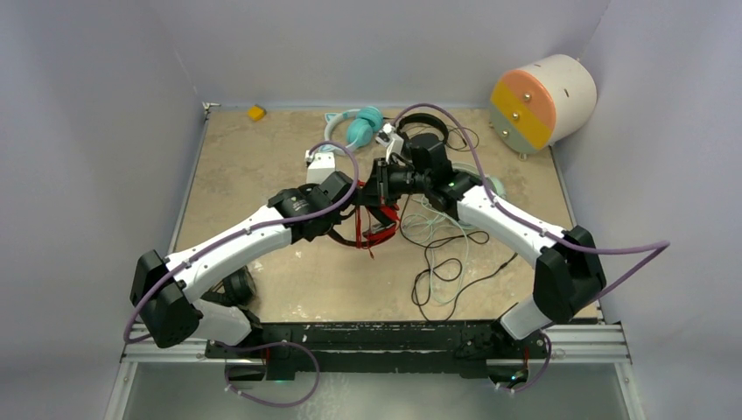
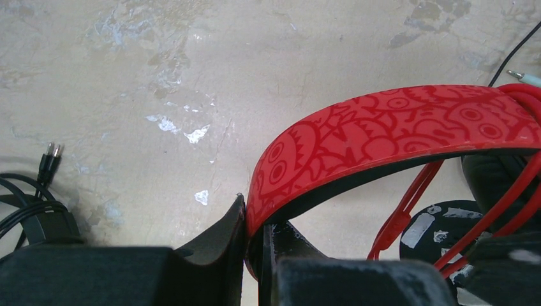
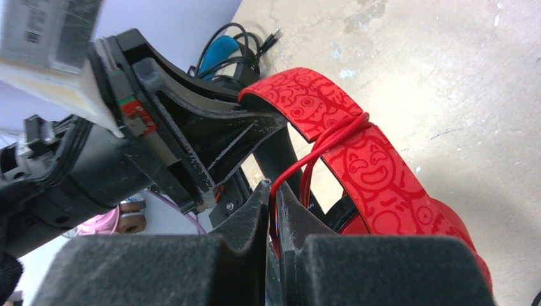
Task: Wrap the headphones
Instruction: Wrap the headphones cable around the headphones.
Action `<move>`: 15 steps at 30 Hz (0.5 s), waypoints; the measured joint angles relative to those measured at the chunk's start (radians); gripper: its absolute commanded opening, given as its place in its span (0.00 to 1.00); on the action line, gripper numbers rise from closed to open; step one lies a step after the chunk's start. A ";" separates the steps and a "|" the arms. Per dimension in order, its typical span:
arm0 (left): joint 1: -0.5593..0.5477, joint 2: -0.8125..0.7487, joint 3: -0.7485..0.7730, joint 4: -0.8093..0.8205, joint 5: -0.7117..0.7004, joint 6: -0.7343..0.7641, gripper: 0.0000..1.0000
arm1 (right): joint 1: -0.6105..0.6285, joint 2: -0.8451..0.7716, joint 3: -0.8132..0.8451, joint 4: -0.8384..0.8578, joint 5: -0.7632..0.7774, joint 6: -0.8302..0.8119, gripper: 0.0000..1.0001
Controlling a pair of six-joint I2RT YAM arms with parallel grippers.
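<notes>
1. At the back left, a small yellow object lies on the table.
2. A black headset sits near the front edge, beside the left arm's base. The right wrist view shows a blue part on it.
3. The left gripper is over the table's centre. Its fingers are pressed nearly together on one end of the headband, and the red band is pinched between the pads.
4. The red headphones are at the table's centre, between the two grippers. In the left wrist view the patterned headband arcs from the left gripper up and to the right, with its long axis running across the frame. From above, the red parts trail from the grippers toward the near edge.
5. The right gripper faces the left one from close by. Its fingers are almost closed on the thin red cable, which loops across the headband.
6. Behind the grippers lie teal cat-eared headphones and, to their right, black headphones.
7. Loose cables, dark and pale, tangle on the table under the right arm.
8. At the back right a cream drum lies on its side with its orange-and-yellow face turned toward the table. Its inside cannot be seen.
</notes>
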 measured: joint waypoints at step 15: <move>0.013 -0.005 -0.003 -0.007 0.017 -0.039 0.00 | 0.037 0.031 -0.040 0.064 0.005 0.014 0.07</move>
